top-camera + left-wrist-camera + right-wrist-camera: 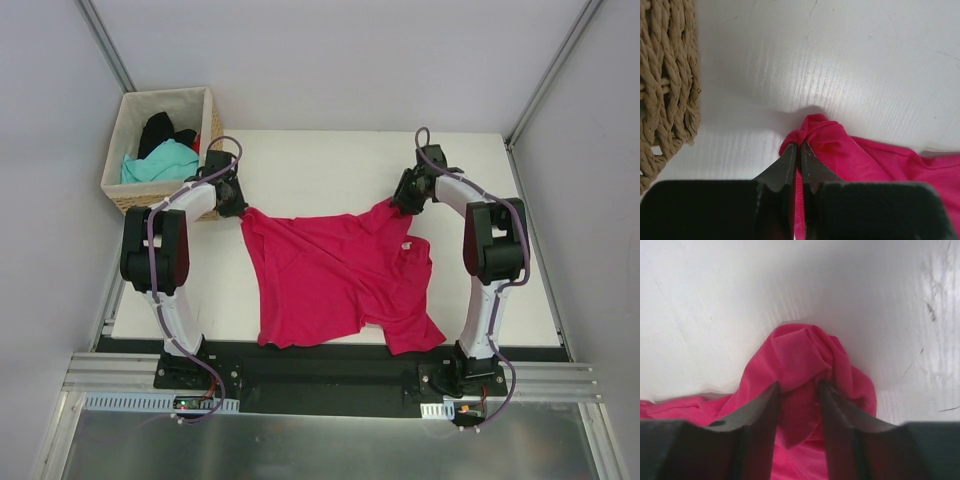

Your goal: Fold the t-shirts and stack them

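1. Two grippers stand at the upper edge of the crimson-pink t-shirt [335, 275], one at each end. The shirt lies on the white table [330, 160] in the middle of the top view and spreads from them toward the lower edge of the frame.
2. Left gripper [800, 155], just beside the wicker basket [120, 190] at upper left, is closed tight on a corner of the cloth.
3. Right gripper [799, 400], at upper right, has its jaws half apart with a bunch of cloth between them; whether they press it, I cannot tell.
4. Held edge runs left to right across the frame, so I judge that a fold must carry it downward over the body.
5. Teal t-shirt [165, 162] and black t-shirt [158, 128] wait in the basket.
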`<state>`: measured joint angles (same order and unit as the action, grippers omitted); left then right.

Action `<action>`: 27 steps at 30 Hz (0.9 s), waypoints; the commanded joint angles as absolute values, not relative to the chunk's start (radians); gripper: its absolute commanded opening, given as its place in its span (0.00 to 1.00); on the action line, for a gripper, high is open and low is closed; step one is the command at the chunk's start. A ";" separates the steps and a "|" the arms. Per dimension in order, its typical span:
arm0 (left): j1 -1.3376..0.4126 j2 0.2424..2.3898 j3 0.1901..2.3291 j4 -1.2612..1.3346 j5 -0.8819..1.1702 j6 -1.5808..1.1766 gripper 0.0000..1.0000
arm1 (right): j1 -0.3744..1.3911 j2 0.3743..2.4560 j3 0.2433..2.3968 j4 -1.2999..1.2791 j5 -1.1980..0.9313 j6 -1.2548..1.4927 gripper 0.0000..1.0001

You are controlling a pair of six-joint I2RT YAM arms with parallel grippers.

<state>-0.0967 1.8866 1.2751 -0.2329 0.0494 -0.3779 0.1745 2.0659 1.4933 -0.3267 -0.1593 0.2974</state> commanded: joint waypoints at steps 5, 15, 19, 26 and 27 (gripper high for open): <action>-0.094 1.832 1.243 -0.248 0.066 -0.357 0.00 | 0.222 1.980 1.560 -0.370 -0.060 0.255 0.03; -0.094 1.825 1.203 -0.238 0.075 -0.356 0.00 | 0.397 2.051 1.723 -0.592 -0.040 0.244 0.07; -0.094 1.816 1.190 -0.235 0.074 -0.347 0.00 | 0.436 2.074 1.709 -0.647 -0.074 0.238 0.55; -0.094 1.798 1.178 -0.233 0.084 -0.337 0.00 | 0.327 1.961 1.697 -0.693 -0.121 0.207 0.77; -0.094 1.796 1.175 -0.235 0.089 -0.337 0.00 | 0.310 1.933 1.700 -0.690 -0.142 0.203 0.77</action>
<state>-0.0967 1.8584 1.1919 -0.2295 0.0544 -0.3599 0.4175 2.0602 1.6962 -0.6422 -0.0994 0.2203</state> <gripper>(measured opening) 0.011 0.762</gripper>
